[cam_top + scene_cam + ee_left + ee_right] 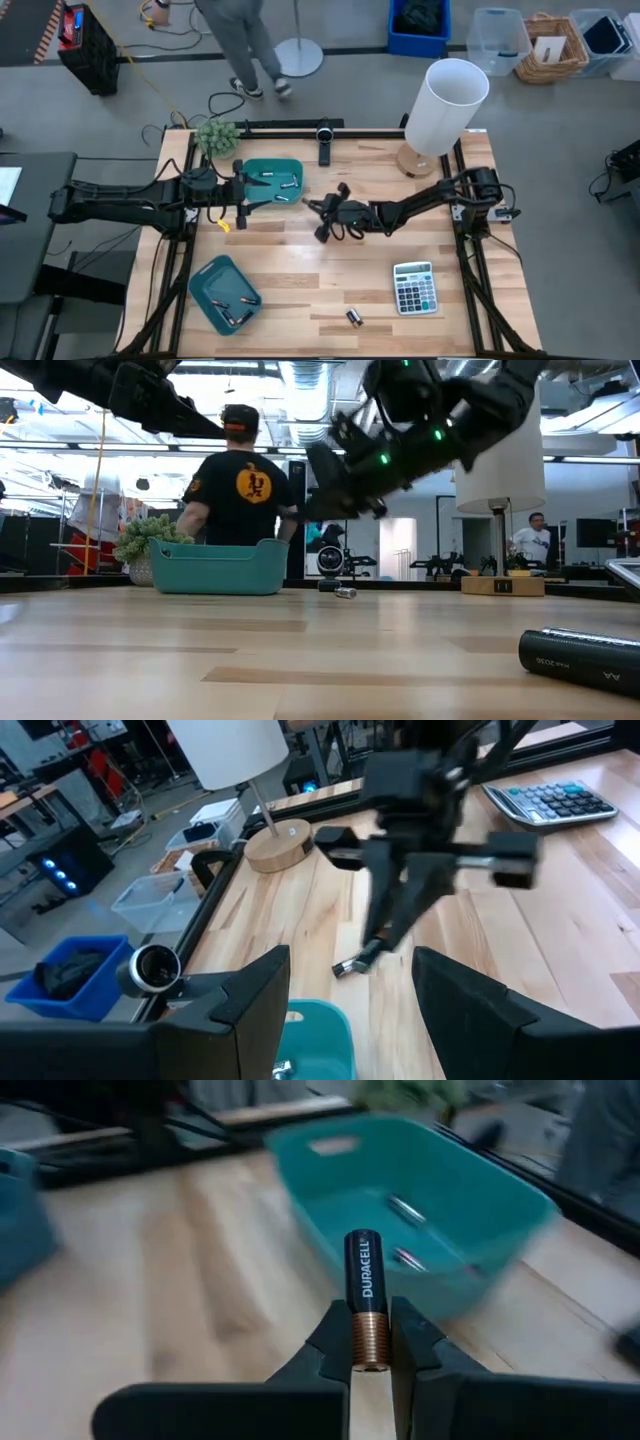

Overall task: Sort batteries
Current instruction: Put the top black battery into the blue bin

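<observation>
My right gripper (pixel 369 1348) is shut on a black-and-copper battery (pixel 362 1275) above the table's middle, just right of the far teal tray (pixel 270 178), which holds a few batteries (pixel 288 184). The left wrist view shows that gripper (pixel 385 925) from the front. A small silvery battery (pixel 345 592) lies on the wood next to this tray. Another battery (pixel 353 317) lies on its side near the near edge. The near-left teal tray (pixel 225 293) also holds batteries (pixel 243 305). My left gripper (pixel 245 193) hangs open over the far tray's near rim (pixel 318 1025). My right gripper pinches the battery by its copper end (pixel 369 1338) between the two fingers (pixel 335 1342). The battery lies along the fingers, its black end (pixel 360 1245) sticking out past the tips toward the far tray. The fingers slant down from the table's right. The battery is lifted clear.
A grey calculator (pixel 414 288) lies near the right near corner. A white lamp on a wooden base (pixel 440 110) stands at the far right, a small plant (pixel 217 135) at the far left and a black camera (pixel 324 142) at the far edge. People move in the room behind.
</observation>
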Available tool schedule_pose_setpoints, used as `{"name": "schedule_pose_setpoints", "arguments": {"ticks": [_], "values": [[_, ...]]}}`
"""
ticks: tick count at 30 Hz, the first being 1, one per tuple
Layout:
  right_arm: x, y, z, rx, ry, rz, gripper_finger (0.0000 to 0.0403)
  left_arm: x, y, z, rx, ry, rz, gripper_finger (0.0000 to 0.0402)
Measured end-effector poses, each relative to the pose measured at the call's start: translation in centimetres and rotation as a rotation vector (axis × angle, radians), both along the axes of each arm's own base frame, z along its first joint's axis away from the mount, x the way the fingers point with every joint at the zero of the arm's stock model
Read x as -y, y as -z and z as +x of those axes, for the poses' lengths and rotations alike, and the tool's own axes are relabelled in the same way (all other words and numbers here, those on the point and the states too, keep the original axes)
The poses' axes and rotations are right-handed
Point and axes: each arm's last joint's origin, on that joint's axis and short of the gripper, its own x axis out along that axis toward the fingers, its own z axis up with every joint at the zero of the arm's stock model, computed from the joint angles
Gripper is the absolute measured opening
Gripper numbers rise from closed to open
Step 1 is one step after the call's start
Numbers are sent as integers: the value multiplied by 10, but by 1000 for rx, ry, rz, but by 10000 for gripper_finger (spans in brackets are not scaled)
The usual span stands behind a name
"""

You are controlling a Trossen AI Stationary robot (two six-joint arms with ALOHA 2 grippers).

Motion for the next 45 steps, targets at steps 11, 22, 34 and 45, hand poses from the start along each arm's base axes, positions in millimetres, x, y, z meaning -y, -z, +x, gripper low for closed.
{"name": "schedule_pose_setpoints", "arguments": {"ticks": [11, 22, 34, 45], "values": [[-47, -19, 34, 19, -250, -67, 32, 0, -5, 1, 62, -7, -24, 206], [-79, -6, 120, 3, -551, -160, 32, 3, -19, -21, 159, -13, -61, 206], [-129, -8, 187, -110, -753, -247, 33, 8, -29, -54, 242, -3, -101, 206], [-155, -14, 194, -107, -805, -287, 93, 8, -27, -53, 224, -6, -117, 206]]}}
